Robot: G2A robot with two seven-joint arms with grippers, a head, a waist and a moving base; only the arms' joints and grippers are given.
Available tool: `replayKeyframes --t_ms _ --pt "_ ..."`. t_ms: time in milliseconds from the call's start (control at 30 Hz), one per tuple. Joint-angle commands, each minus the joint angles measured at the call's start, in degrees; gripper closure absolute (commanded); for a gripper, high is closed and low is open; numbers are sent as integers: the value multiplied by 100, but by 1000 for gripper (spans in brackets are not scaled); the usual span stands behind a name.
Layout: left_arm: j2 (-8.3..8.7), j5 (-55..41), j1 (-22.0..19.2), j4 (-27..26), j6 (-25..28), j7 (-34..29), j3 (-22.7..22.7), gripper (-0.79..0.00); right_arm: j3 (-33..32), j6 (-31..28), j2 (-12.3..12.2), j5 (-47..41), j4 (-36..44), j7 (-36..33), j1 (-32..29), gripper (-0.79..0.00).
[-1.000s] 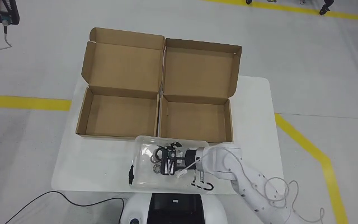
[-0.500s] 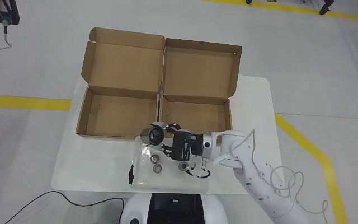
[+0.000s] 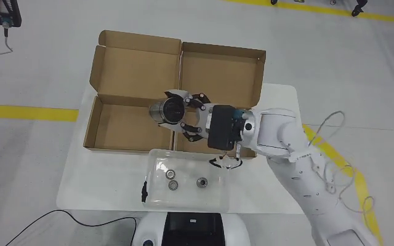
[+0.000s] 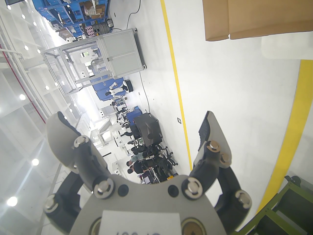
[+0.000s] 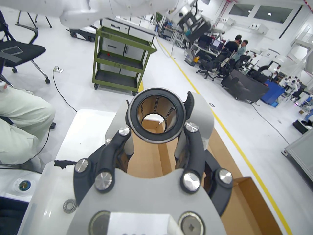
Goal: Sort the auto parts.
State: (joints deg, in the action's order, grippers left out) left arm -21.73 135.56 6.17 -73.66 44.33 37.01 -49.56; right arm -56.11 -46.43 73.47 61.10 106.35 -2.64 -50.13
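Inventory of my station, auto parts sorting.

1. My right pincer [image 3: 176,111]: clenched on a metal sleeve [image 3: 164,111], one finger on each side of its body. The sleeve is a short hollow cylinder with a dark rim at its open end. I hold it in the air, lying sideways, above the line where the two boxes meet and a little to the left box's side. It touches neither box.

2. My left pincer [image 4: 133,121]: released, fingers wide apart, nothing between them, held off the tabletop and pointing out at the hall floor.

3. Left box [image 3: 93,126]: brown cardboard, lid folded back, at the far left of the tabletop [image 3: 92,178].

4. Right box [image 3: 251,132]: same kind, lid folded back, touching the left box along one wall, at the far edge.

5. Clear tray [image 3: 215,195]: at the near edge, about the middle, just in front of the boxes. Contents: two small rings [image 3: 172,174] close together towards its left half, and one small round part [image 3: 201,182] near its middle, apart from them.
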Motion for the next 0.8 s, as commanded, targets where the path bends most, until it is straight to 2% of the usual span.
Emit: replayKeyframes --t_ms 0,200,300,533,767 --pt "0 0 0 0 0 0 0 -785 -27 -81 23 -126 -100 172 226 0" --pt "0 0 0 0 0 0 0 -785 -83 -97 123 -170 -522 1022 794 0" --pt "0 0 0 0 0 0 0 -785 -21 -44 172 -37 -644 1516 855 0" --pt "0 0 0 0 0 0 0 -785 120 233 251 518 -856 2726 623 0" --pt "0 0 0 0 0 0 0 -785 54 569 268 978 -886 3456 350 0"
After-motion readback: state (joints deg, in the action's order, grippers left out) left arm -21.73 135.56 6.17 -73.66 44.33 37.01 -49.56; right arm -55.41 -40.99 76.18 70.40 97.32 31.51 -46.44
